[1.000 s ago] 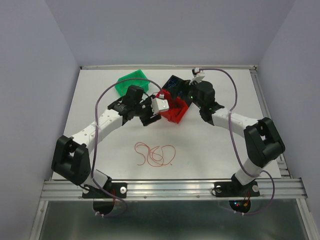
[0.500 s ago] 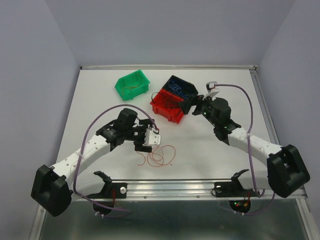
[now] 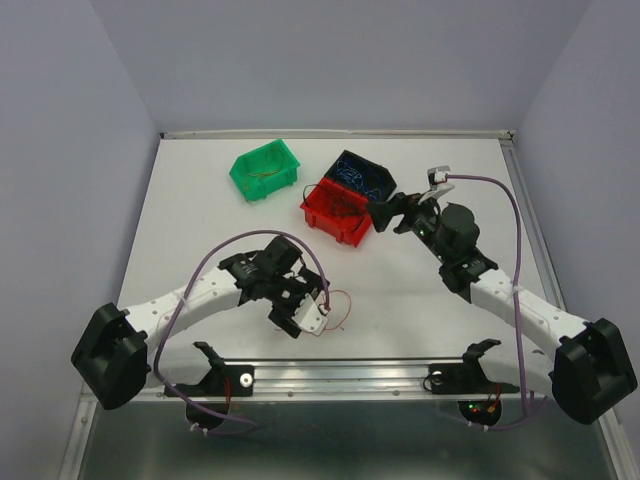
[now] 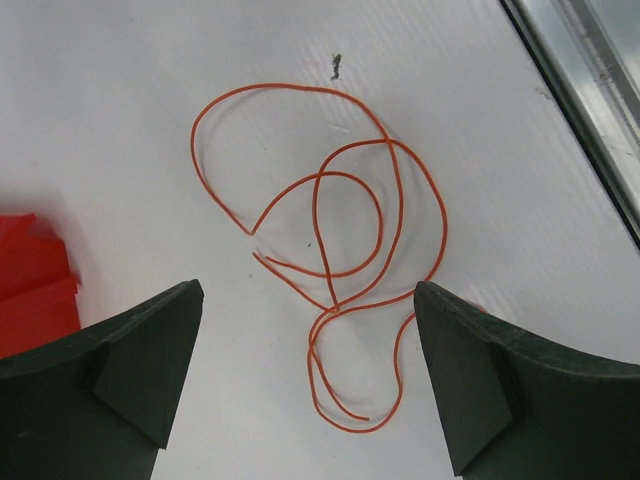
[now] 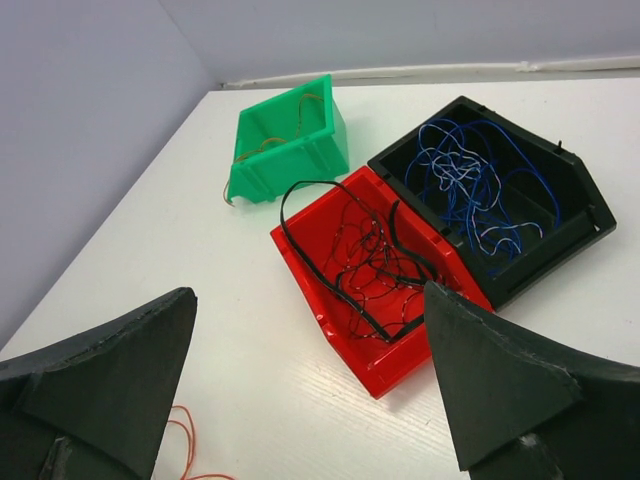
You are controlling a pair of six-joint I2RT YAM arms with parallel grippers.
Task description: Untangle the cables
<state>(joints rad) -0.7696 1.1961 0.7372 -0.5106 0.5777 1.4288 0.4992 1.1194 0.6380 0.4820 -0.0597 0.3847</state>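
A thin red cable [image 4: 314, 215] lies in loose crossing loops on the white table; the top view shows part of it [image 3: 338, 305]. My left gripper [image 4: 308, 300] hangs open just above it, with nothing between its fingers [image 3: 300, 315]. Black cables [image 5: 375, 255] sit tangled in the red bin [image 5: 345, 350], blue ones [image 5: 470, 185] in the black bin [image 5: 530, 275], and an orange-brown one [image 5: 270, 148] in the green bin [image 5: 290, 168]. My right gripper [image 5: 308, 295] is open and empty, just right of the red bin [image 3: 385, 213].
The three bins stand together at the back: green [image 3: 262, 185], red [image 3: 340, 232], black [image 3: 378, 180]. A metal rail [image 3: 340, 375] runs along the table's near edge, close to the red cable. Grey walls close in the table on three sides.
My left arm swung from the bins to the near side, down over the red cable, and its jaws opened. My right arm drew back rightward from the red bin, jaws widening.
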